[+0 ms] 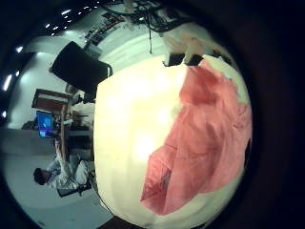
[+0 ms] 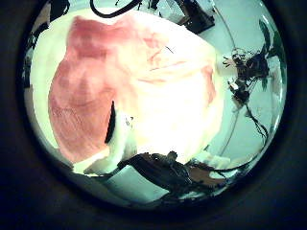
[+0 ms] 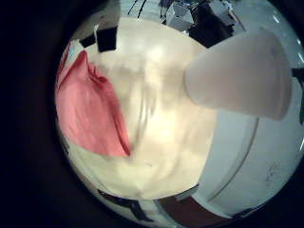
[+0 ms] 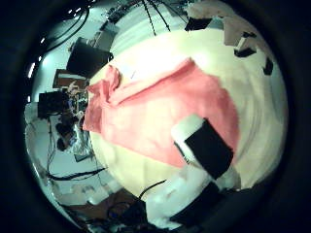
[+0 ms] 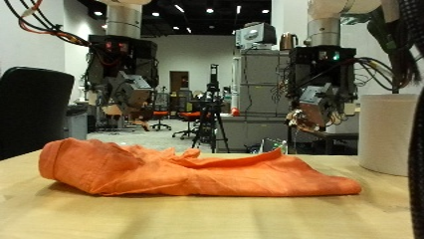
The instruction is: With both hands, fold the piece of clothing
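Note:
An orange piece of clothing (image 5: 186,169) lies crumpled in a long low heap on the wooden table (image 5: 80,214). My left hand (image 5: 126,95) hangs above the thicker end of the heap, away from it, fingers relaxed and holding nothing. My right hand (image 5: 316,108) hangs above the flatter end, also raised, fingers relaxed and holding nothing. The clothing also shows in the left little finger side palm view (image 1: 205,134), the left thumb side palm view (image 2: 115,77), the right little finger side palm view (image 3: 90,104) and the right thumb side palm view (image 4: 160,102), lying on the table.
A white cylinder (image 5: 391,134) stands on the table beside my right hand; it also shows in the right little finger side palm view (image 3: 237,71). A black chair (image 5: 29,110) stands behind the table near my left hand.

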`<state>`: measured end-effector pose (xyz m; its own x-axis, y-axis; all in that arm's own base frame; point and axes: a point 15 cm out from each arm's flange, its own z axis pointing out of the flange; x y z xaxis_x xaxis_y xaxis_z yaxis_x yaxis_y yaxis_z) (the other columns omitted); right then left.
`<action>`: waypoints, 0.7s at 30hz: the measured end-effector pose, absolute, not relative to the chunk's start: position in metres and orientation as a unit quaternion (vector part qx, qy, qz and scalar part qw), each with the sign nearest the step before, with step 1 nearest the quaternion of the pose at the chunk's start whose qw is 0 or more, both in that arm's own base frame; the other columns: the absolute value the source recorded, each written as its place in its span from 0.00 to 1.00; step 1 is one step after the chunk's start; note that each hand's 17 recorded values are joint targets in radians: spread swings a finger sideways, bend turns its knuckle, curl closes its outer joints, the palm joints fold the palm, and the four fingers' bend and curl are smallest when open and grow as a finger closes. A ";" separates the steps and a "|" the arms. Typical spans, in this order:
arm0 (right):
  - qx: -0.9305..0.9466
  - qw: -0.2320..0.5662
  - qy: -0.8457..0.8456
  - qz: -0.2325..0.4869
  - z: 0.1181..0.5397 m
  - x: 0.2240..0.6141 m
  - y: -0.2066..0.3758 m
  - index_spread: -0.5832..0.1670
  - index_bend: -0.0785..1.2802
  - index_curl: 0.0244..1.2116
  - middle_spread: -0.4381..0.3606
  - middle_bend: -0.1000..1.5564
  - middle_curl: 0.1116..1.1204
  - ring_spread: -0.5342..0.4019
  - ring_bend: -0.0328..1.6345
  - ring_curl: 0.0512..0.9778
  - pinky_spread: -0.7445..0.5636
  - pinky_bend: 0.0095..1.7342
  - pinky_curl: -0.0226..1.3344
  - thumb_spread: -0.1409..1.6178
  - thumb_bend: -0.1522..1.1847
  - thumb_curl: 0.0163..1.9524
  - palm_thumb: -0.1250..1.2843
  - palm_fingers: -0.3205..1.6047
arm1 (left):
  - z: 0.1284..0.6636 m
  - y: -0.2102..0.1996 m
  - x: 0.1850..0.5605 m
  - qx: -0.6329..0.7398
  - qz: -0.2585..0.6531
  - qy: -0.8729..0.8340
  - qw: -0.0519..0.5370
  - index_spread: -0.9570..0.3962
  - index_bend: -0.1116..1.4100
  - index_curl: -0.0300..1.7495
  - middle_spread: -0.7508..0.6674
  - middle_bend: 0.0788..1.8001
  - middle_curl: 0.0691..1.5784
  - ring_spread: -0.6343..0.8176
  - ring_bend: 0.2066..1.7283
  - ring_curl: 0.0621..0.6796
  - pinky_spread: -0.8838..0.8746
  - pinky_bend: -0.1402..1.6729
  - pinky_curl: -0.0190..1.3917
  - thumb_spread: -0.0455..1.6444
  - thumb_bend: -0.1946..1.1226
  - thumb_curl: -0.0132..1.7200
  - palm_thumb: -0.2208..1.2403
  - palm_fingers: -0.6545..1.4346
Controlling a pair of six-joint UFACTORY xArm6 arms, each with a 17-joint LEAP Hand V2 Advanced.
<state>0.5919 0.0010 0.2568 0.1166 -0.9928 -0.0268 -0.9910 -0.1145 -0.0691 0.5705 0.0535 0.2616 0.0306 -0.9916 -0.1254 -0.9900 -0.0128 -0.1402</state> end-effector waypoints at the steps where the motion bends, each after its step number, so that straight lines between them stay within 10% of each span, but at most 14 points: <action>1: -0.748 0.033 0.662 -0.011 0.259 0.588 0.000 0.29 0.35 0.52 0.46 0.47 0.47 0.42 0.58 0.46 0.61 0.31 0.50 0.98 0.11 0.09 0.48 0.25 | 0.266 0.058 0.567 -0.714 -0.006 0.693 0.097 0.83 0.14 0.32 0.81 0.04 0.26 0.78 0.27 0.29 0.78 0.36 0.25 0.78 0.13 0.22 0.45 0.24; 21: -0.814 -0.058 0.573 0.072 0.190 0.480 -0.027 0.31 0.24 0.36 0.41 0.29 0.28 0.62 0.30 0.25 0.79 0.18 0.34 0.84 0.11 0.09 0.39 0.20 | 0.220 0.021 0.450 -0.663 0.075 0.745 0.012 0.84 0.17 0.19 0.83 0.05 0.15 0.83 0.20 0.23 0.80 0.29 0.22 0.75 0.13 0.18 0.41 0.28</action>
